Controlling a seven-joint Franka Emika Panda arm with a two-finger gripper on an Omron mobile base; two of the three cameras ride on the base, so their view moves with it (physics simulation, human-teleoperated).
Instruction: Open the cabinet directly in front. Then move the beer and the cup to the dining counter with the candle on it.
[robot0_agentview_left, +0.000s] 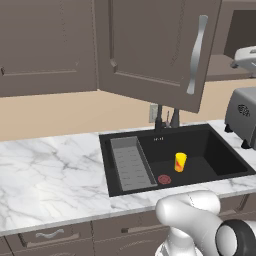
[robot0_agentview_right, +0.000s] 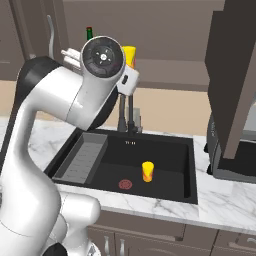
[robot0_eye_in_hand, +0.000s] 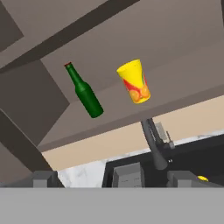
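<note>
beer (robot0_eye_in_hand: 85, 92) upright on cabinet (robot0_eye_in_hand: 144, 48) shelf beside cup (robot0_eye_in_hand: 134, 82); tool (robot0_eye_in_hand: 111, 178) fingers apart.

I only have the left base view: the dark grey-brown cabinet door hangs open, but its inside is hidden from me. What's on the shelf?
Observer: A slim dark green glass bottle with a red cap stands there.
Operator: Anything beside it?
Observer: A tapered yellow cup with orange-red print, apart from the bottle, not touching.
Operator: Are the fingers on either?
Observer: No; the two dark fingers are spread wide, empty, short of both.
</note>
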